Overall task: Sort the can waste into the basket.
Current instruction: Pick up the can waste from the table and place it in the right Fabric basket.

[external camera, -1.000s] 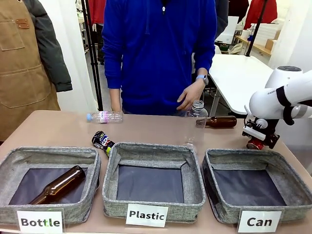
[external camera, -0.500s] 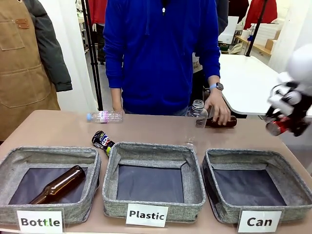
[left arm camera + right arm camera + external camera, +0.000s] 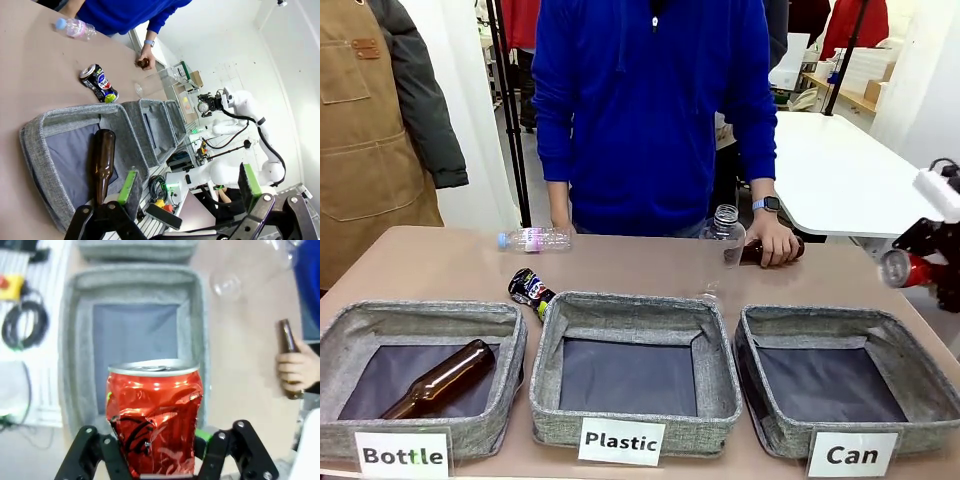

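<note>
My right gripper [image 3: 932, 266] hangs at the far right edge, shut on a crushed red can [image 3: 903, 268] held above the table, just beyond the back right corner of the grey basket [image 3: 815, 316] labelled "Can". In the right wrist view the red can [image 3: 155, 415] sits between the jaws of my right gripper [image 3: 159, 452], with the basket [image 3: 75, 345] below it. The dark printed can [image 3: 531, 290] lies on the table behind the "Plastic" basket [image 3: 632, 302]. My left gripper [image 3: 190, 184] is open off to the side of the "Bottle" basket [image 3: 37, 142], and the dark can [image 3: 99, 83] lies beyond it.
A person in blue stands across the table, one hand [image 3: 776, 241] on a brown bottle lying there. A clear plastic bottle [image 3: 723, 250] stands near it and another [image 3: 535, 239] lies at the back left. A brown bottle [image 3: 440, 378] rests in the "Bottle" basket.
My right gripper has lifted the red can off the table and carried it up and to the right. The person's hand has come down onto the brown bottle.
</note>
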Robot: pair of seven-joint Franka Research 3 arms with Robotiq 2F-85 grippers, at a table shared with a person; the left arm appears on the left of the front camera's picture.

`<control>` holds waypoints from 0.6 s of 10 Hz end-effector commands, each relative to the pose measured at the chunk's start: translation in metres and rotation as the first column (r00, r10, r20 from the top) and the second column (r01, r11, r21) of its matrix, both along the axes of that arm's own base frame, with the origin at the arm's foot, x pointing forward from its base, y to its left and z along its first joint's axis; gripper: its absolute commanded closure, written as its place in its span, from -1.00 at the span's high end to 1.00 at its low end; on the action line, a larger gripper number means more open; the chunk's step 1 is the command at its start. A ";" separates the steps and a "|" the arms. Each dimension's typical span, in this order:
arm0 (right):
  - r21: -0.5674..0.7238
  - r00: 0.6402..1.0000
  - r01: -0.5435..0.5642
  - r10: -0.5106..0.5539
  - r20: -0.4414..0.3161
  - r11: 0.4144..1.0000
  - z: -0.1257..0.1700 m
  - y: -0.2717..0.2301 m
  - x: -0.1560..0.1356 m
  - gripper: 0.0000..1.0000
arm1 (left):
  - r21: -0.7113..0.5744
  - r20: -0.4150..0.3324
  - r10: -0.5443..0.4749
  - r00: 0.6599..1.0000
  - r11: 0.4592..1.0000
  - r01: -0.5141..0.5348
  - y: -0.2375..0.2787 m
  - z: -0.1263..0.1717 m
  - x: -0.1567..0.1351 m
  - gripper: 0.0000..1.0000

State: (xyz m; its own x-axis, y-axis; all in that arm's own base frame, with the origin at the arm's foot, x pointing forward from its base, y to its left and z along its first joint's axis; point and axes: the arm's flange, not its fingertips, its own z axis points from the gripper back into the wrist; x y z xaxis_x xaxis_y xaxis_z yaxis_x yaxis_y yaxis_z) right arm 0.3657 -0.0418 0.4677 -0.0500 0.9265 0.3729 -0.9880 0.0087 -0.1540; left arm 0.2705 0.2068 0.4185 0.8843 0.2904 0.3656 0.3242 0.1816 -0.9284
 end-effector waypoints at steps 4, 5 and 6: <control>-0.246 0.987 -0.080 0.111 0.115 0.966 -0.023 0.016 -0.008 -1.00 | 0.002 0.018 -0.013 1.000 1.000 0.013 0.000 0.000 -0.002 1.00; -0.252 0.986 -0.101 0.131 0.105 0.962 -0.026 0.019 -0.009 -1.00 | 0.002 0.018 -0.013 1.000 1.000 0.013 0.000 0.000 -0.002 1.00; -0.245 0.986 -0.120 0.144 0.081 0.962 -0.026 0.022 -0.008 -0.66 | 0.002 0.018 -0.013 1.000 1.000 0.013 0.000 0.000 -0.002 1.00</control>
State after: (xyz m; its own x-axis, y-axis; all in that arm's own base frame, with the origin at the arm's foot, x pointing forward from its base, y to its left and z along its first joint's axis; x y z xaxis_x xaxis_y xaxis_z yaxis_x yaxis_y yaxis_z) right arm 0.3691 -0.0236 0.4543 -0.1889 0.9748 0.1187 -0.9579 -0.1563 -0.2410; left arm 0.2705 0.2068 0.4183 0.8845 0.2904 0.3651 0.3238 0.1812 -0.9286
